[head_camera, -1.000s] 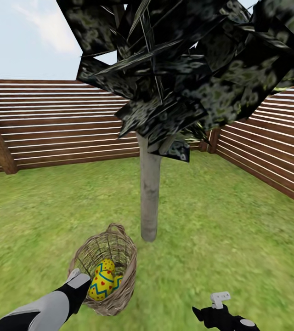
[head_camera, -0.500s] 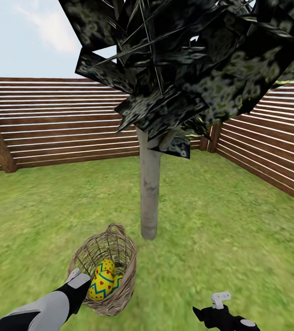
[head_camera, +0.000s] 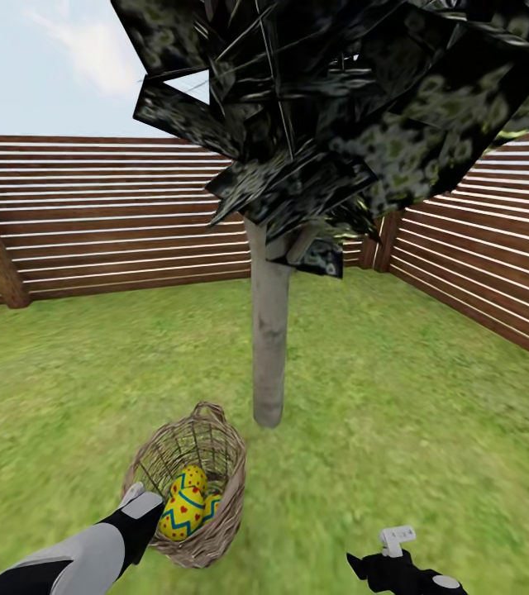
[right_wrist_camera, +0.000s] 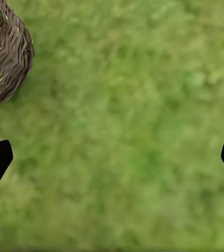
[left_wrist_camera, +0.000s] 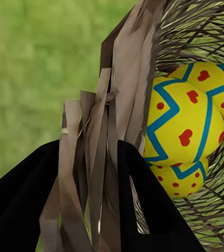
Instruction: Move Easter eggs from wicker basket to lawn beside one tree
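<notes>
Eggs point(head_camera: 183, 512) still inside wicker basket point(head_camera: 215, 463), yellow with blue zigzag bands and red marks, piled low against the near wall; the topmost lying with its long axis sloping up toward the rim, two more partly tucked behind and beneath. Same cluster point(left_wrist_camera: 188, 123) seen close in the left wrist view, red hearts and dots plain on the shells. Basket tilted, mouth facing up and toward the robot, loop handle at the far rim, held up off the lawn point(head_camera: 430, 413) just in front of tree point(head_camera: 269, 347), near its pale upright trunk but apart from it. Left pincer point(head_camera: 136, 500) pinching the near rim of the basket, woven wall strips point(left_wrist_camera: 96, 157) clamped between its black fingers. Right pincer point(head_camera: 388, 549) spread wide over bare grass, well right of the basket, holding nothing. Brown slatted fence point(head_camera: 91, 223) beyond.
</notes>
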Robot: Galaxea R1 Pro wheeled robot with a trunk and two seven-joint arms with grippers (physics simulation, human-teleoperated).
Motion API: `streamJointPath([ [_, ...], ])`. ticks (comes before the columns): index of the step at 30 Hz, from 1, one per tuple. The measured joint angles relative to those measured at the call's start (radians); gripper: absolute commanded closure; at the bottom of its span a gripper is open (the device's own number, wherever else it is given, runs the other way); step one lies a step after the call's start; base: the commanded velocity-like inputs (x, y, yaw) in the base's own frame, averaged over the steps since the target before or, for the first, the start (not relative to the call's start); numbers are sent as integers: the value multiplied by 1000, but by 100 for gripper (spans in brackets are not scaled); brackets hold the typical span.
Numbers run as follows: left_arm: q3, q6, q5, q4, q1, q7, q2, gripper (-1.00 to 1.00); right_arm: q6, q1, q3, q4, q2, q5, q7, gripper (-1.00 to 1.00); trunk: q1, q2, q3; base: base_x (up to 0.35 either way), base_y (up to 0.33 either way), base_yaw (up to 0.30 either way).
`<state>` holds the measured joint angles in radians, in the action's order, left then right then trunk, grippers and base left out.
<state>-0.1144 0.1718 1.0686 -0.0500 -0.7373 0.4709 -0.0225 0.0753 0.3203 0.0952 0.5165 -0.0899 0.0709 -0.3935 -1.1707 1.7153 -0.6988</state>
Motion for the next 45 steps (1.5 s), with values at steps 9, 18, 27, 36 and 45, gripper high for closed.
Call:
streamJointPath([
  [9, 0, 0, 0, 0, 0, 0, 0, 100, 0, 0, 0, -2, 0, 0, 0, -100, -35, 63, -28, 0, 0, 0],
  [18, 0, 0, 0, 0, 0, 0, 0, 100, 0, 0, 0, -2, 0, 0, 0, -100, -69, 126, -56, 0, 0, 0],
  [27, -1, 0, 1, 0, 0, 0, 0, 100, 0, 0, 0, -2, 0, 0, 0, -100, -104, 189, -85, 0, 0, 0],
  [36, 0, 0, 0, 0, 0, 0, 0, 100, -5, 0, 0, -2, 0, 0, 1, -100, -138, 252, -113, 0, 0, 0],
  [45, -21, 3, 14, 2, -34, 53, 0, 100, -5, 0, -1, -3, 0, 0, 1, -100, -172, 315, -141, 0, 0, 0],
])
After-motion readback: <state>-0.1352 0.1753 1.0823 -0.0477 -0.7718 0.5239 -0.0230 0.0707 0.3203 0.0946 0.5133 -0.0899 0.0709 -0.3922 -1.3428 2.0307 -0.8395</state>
